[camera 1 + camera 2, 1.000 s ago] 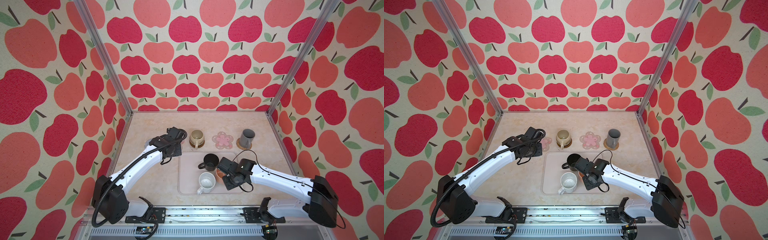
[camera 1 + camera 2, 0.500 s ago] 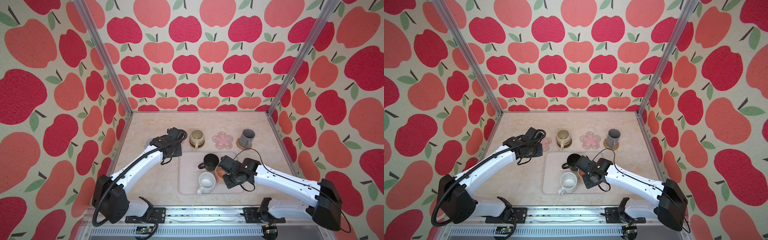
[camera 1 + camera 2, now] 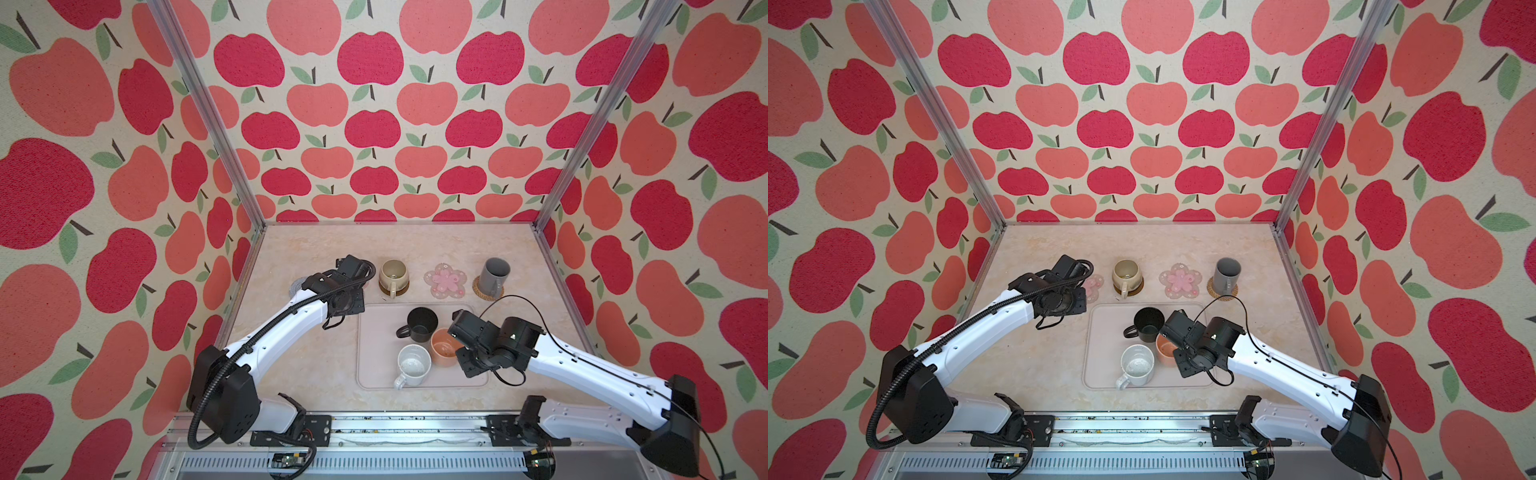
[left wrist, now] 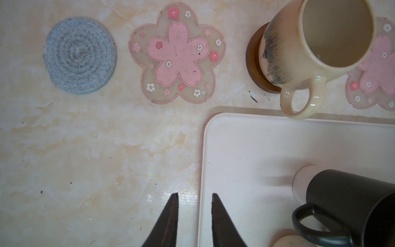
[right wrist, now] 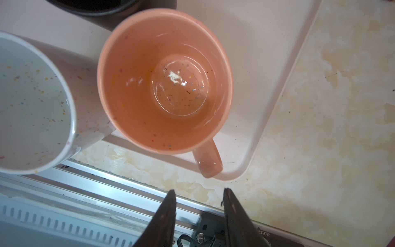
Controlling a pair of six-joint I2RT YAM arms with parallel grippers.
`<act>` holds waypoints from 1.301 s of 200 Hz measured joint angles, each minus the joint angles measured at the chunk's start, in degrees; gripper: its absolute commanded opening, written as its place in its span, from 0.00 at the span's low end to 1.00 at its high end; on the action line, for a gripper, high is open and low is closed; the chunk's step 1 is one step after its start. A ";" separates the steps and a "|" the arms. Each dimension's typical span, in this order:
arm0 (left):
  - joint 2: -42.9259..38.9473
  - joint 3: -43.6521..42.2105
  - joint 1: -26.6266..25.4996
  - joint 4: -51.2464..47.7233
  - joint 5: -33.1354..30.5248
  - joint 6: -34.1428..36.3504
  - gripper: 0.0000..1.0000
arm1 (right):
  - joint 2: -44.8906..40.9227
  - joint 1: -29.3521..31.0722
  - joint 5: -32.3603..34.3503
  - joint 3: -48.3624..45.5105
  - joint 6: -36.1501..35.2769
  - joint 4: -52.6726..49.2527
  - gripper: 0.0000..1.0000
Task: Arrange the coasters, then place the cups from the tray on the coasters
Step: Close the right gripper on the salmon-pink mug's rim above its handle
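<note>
Both top views hide my fingertips under the wrists. My left wrist covers most of the grey crocheted coaster (image 3: pixel 297 286) and nearly all of one pink flower coaster (image 3: pixel 1094 283); both show whole only from the left wrist. My right wrist hides the peach cup (image 3: pixel 444 348) handle. The black cup (image 4: pixel 350 205) is cut off in both wrist views, its inside too dark to read. The white cup (image 5: pixel 32 102) is cropped.

The tray (image 3: pixel 374 365) holds three cups, dial on its middle: black at 12, peach at 3, white at 7. The peach one's inside is bare speckled glaze. Off the tray, the cream cup (image 3: pixel 392 274) sits on the dark brown coaster (image 4: pixel 253 62) at 11, the second pink flower coaster (image 3: pixel 444 280) lies bare at 1, and the grey cup (image 3: pixel 494 274) stands on the tan rattan coaster (image 3: pixel 484 294) between 1 and 2.

My left gripper (image 4: pixel 194 196) is slightly parted, pinching nothing, by the tray's 10 o'clock edge. My right gripper (image 5: pixel 199 192) is spread, nothing between, just beyond the peach handle, not touching
</note>
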 measured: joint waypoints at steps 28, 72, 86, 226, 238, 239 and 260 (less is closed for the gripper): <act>0.00 0.00 0.00 0.00 0.02 0.00 0.29 | -0.17 -0.15 0.59 0.00 -0.85 -0.17 0.48; 0.04 0.02 0.00 0.00 0.02 0.00 0.29 | -0.11 -2.34 0.07 -0.42 -3.78 1.88 0.49; 0.07 0.02 0.00 0.00 0.02 0.00 0.29 | 0.17 -3.54 -0.37 -0.74 -4.76 2.54 0.49; 2.43 0.44 0.00 0.46 0.04 -0.02 0.29 | 5.75 -6.03 -6.45 -4.09 -10.25 8.26 0.48; 2.43 0.44 0.00 0.46 0.04 -0.02 0.29 | 6.19 -6.14 -6.54 -4.07 -10.25 8.26 0.48; 2.43 0.44 0.00 0.46 0.04 -0.02 0.29 | 6.21 -6.14 -6.54 -4.07 -10.27 8.26 0.48; 2.43 0.44 0.00 0.46 0.04 -0.02 0.29 | 6.34 -6.29 -7.23 -4.07 -10.23 8.22 0.47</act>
